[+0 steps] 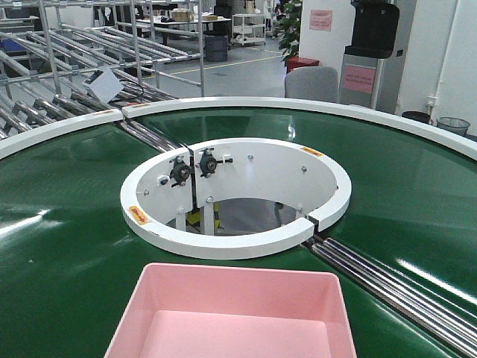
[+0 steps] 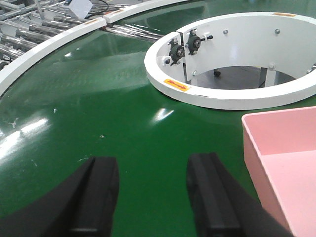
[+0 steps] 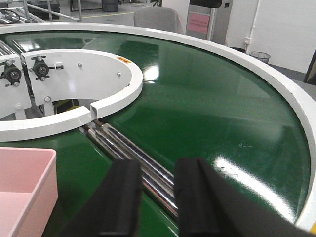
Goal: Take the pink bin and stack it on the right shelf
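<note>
Bin (image 1: 235, 313): lower centre of front view, on green desk (image 1: 59, 246), ungrasped. Left gripper (image 2: 153, 197): fingers wide, empty, near bin. Right gripper (image 3: 157, 197): fingers narrowly parted, empty. Shelf: not in view. Grab and stacking both outstanding.

Silver steel roller racks (image 1: 89, 45) are standing at the left on a pale grey floor (image 1: 238, 74); a grey padded chair (image 1: 311, 82) is sitting before a white wall (image 1: 328, 48) carrying a pink paper notice (image 1: 320, 20).
</note>
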{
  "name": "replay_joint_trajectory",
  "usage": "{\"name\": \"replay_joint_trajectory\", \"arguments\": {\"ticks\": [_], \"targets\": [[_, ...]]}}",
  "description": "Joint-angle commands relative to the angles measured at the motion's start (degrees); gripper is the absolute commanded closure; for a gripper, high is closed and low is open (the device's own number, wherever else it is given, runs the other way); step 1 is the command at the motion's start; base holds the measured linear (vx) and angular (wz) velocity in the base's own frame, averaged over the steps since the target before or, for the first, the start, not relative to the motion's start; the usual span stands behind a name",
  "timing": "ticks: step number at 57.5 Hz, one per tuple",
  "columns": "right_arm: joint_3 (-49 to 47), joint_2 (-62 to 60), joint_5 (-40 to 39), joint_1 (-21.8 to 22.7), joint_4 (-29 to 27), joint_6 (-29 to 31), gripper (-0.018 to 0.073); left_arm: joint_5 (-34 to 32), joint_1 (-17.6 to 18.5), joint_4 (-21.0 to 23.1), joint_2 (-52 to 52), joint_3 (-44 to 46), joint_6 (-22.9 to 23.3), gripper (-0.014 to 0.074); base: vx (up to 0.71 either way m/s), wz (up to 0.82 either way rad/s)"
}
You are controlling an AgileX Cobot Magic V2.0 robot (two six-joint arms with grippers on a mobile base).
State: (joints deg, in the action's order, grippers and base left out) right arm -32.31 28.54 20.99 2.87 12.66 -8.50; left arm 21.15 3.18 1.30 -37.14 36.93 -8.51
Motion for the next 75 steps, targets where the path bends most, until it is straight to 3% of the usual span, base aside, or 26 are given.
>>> {"name": "replay_joint_trajectory", "arguments": {"ticks": [1,6,15,25,30,40,45,50,61,69,75], "targets": [[-1.9,0.5,-4.6,0.0,0.4,0.3,0.0172,-5.3,0.4,0.1,-0.1,1.7,0.1,0.0117,0.0,0.0],[-1.9,0.5,-4.5,0.0,-0.4,-0.1,0.0113,-5.0,0.4,0.1,-0.2,1.7,0.0,0.0117,0.0,0.0],[-1.9,2.5,0.8,0.0,-8.8,-0.7,0.0109,-1.4,0.4,0.1,-4.2,1.8,-0.1,0.0117,0.0,0.0],[-4.4,13.1,9.9,0.0,-16.4,8.5,0.0121,4.0,0.4,2.3,-13.5,7.7,-1.3,0.0117,0.0,0.0],[-8.1,19.8,11.1,0.0,-21.8,15.0,0.0121,4.1,1.0,5.5,-18.8,12.6,-5.3,0.0117,0.0,0.0],[-17.7,34.4,12.3,-1.6,-32.4,24.3,0.0121,5.0,5.4,18.6,-31.2,23.6,-14.3,0.0119,0.0,0.0],[-23.2,41.2,13.8,-5.3,-32.2,23.4,0.0121,6.9,6.8,20.3,-37.6,28.6,-14.6,0.0125,0.0,0.0],[-29.0,48.1,16.6,-8.8,-29.9,18.2,0.0121,9.7,7.7,20.1,-43.6,33.0,-13.0,0.0127,0.0,0.0],[-39.9,60.0,23.5,-15.1,-19.5,6.6,0.0121,16.8,7.9,20.0,-54.7,40.7,-7.0,0.0127,0.0,0.0],[-42.2,64.8,25.5,-17.3,-13.0,-2.8,0.0121,20.8,8.4,20.0,-59.8,43.7,-6.1,0.0127,0.0,0.0],[-42.2,66.8,24.2,-18.3,-12.7,-4.4,0.0121,20.9,8.8,19.9,-62.3,43.9,-6.0,0.0127,0.0,0.0]]}}
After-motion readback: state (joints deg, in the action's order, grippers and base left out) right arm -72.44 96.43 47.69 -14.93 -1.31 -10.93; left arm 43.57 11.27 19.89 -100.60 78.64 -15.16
